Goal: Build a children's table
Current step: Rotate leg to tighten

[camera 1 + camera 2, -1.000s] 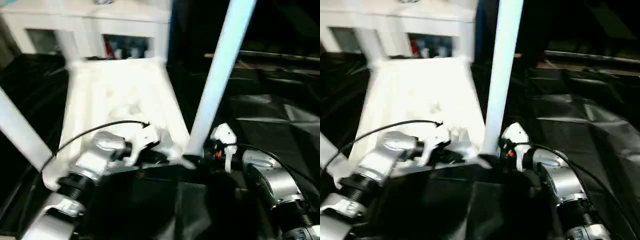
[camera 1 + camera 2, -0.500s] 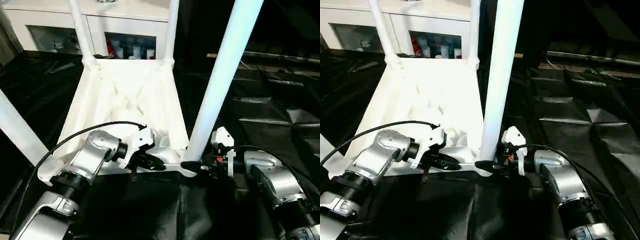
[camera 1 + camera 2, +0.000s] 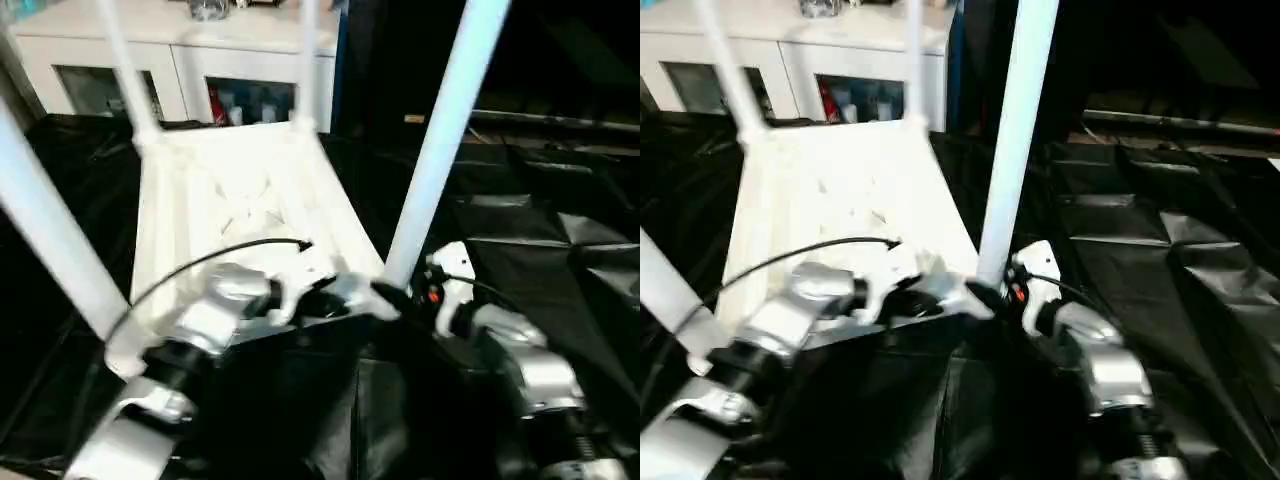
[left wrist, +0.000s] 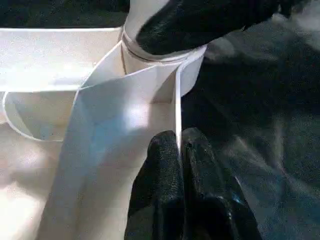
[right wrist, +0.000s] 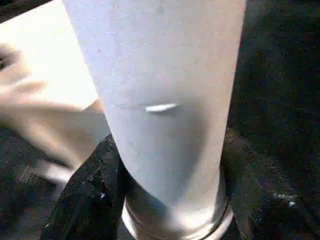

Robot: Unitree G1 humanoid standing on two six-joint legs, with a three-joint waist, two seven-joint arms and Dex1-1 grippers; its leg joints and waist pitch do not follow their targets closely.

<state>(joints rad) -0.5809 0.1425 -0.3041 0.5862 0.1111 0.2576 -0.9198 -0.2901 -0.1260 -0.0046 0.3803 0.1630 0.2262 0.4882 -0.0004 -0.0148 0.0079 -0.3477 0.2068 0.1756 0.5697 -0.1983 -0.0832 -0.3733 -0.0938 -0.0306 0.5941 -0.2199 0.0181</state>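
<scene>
Crinkled black sheeting (image 3: 560, 240) covers the whole surface beneath the work. Directly on it lies the children's table (image 3: 235, 195), upside down, its white ribbed underside facing up and its round legs rising from the corner sockets. Beyond the sheeting's far edge stands a white cabinet (image 3: 180, 50) with glass-fronted doors.

**Upturned table, four legs up**

Children's table (image 3: 240, 200) lying top-down on black sheeting (image 3: 560, 250), ribbed underside up. Four white legs standing in corner sockets: near right leg (image 3: 440, 150), near left leg (image 3: 50, 235), two far legs. Left gripper (image 3: 335, 295) at near rim. Right gripper (image 3: 395, 297) at near right leg's base. White cabinet (image 3: 180, 60) behind.
</scene>
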